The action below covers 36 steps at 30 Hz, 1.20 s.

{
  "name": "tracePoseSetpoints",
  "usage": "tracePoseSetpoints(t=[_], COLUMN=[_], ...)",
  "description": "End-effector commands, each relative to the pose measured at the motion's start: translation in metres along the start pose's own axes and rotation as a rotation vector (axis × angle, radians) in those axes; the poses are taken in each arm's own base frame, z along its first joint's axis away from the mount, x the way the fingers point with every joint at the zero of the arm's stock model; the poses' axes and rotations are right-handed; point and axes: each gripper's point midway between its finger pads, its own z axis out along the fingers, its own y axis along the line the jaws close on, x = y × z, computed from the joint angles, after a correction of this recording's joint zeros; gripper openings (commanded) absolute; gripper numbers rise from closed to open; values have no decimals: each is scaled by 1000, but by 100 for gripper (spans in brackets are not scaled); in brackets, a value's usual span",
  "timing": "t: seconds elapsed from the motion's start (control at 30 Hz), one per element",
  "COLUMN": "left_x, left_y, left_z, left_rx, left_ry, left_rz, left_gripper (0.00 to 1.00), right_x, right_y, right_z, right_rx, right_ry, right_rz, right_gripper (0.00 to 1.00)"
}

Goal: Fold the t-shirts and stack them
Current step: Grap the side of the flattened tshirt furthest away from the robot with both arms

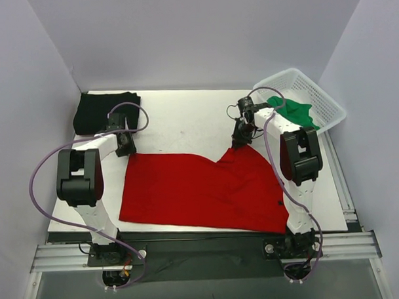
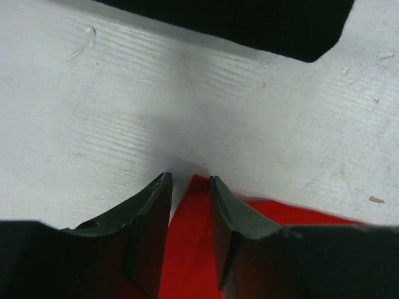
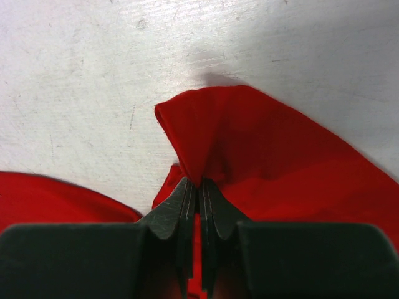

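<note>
The red t-shirt (image 1: 201, 189) lies spread flat across the middle of the table. My right gripper (image 1: 240, 143) is shut on a pinched fold of its far edge (image 3: 206, 137), which rises into a small peak; in the right wrist view the jaws (image 3: 201, 182) press tight on the red cloth. My left gripper (image 1: 125, 144) hangs over the shirt's far left corner. In the left wrist view that gripper (image 2: 189, 179) is open, and the red corner (image 2: 193, 237) lies between its fingers. A folded black t-shirt (image 1: 105, 110) sits at the back left. The green t-shirt (image 1: 295, 112) lies in the basket.
The white mesh basket (image 1: 319, 96) stands tilted at the back right corner. The black t-shirt's edge (image 2: 262, 22) lies just beyond the left gripper, with a strip of bare white table (image 2: 187, 99) between them. Grey walls close in the back and sides.
</note>
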Motion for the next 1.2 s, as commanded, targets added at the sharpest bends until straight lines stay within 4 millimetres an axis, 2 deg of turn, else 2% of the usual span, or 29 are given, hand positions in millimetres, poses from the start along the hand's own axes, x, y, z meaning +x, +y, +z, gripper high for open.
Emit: tracePoseSetpoints(t=[0.0, 0.17, 0.27, 0.4, 0.43, 0.47, 0.6, 0.7, 0.9, 1.07, 1.1, 1.17], left_x=[7, 17, 19, 22, 23, 23, 21, 8, -36, -71, -76, -85], left_y=[-2, 3, 9, 8, 7, 6, -1, -8, -33, -51, -51, -55], left_z=[4, 7, 9, 12, 12, 12, 11, 4, -12, -21, -22, -23], left_rx=[-34, -80, -114, -105, -99, -94, -56, -27, 74, 148, 155, 170], left_ry=[26, 52, 64, 76, 78, 78, 84, 56, -39, -110, -119, -133], left_rz=[46, 64, 70, 83, 84, 84, 72, 57, 30, -3, -13, -31], left_gripper=[41, 37, 29, 13, 5, 1, 0, 0, 0, 0, 0, 0], right_x=[3, 2, 3, 2, 1, 0, -5, -13, -41, -63, -65, -78], right_y=[6, 5, 6, 6, 6, 7, 7, 9, 5, -3, -5, -5], right_z=[-26, -27, -27, -27, -29, -29, -37, -48, -73, -81, -78, -86], right_rx=[-14, -16, -17, -19, -22, -23, -48, -58, -75, -79, -75, -81], right_ry=[-15, -14, -13, -15, -18, -19, -20, -45, -103, -125, -119, -141], right_rz=[0, 3, 2, 9, 12, 14, 48, 64, 102, 129, 128, 131], right_gripper=[0, 0, 0, 0, 0, 0, 0, 0, 0, 0, 0, 0])
